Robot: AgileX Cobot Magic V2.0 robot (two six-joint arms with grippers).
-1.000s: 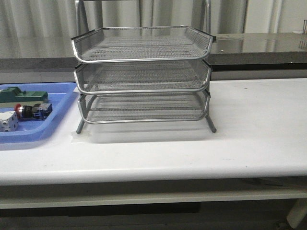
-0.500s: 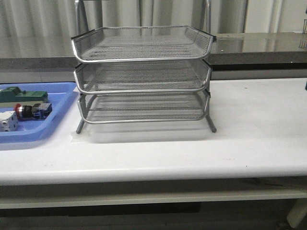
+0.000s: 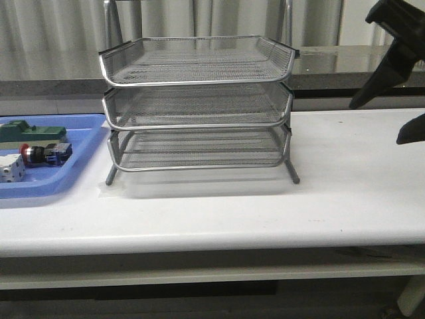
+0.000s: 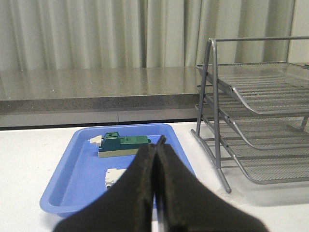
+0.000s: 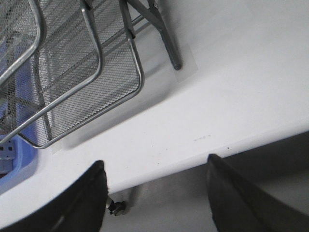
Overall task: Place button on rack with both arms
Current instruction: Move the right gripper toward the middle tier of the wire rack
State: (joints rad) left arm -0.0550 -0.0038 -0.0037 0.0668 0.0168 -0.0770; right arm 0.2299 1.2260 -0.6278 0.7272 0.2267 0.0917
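Note:
The button (image 3: pixel 43 154), red-headed with a blue and black block, lies in the blue tray (image 3: pixel 80 163) at the far left of the table. The rack (image 3: pixel 198 106), three silver mesh tiers, stands mid-table. My right gripper (image 3: pixel 375 125) hangs open and empty in the air at the upper right, off the rack's right side. The right wrist view shows its open fingers (image 5: pixel 94 198) over the table's front edge, the rack (image 5: pixel 72 72) beyond them. My left gripper (image 4: pixel 158 142) is shut on nothing, in the air short of the tray in the left wrist view. It hides the button there.
A green block (image 3: pixel 32 132) and a white boxy switch (image 3: pixel 9 169) share the blue tray with the button; both also appear in the left wrist view, green block (image 4: pixel 120 144) and white switch (image 4: pixel 114 176). A grey counter (image 3: pixel 358 63) runs behind the table.
My right arm has swung into the front view from the right edge, where only a sliver showed half a second ago. Button, tray and rack have not moved.

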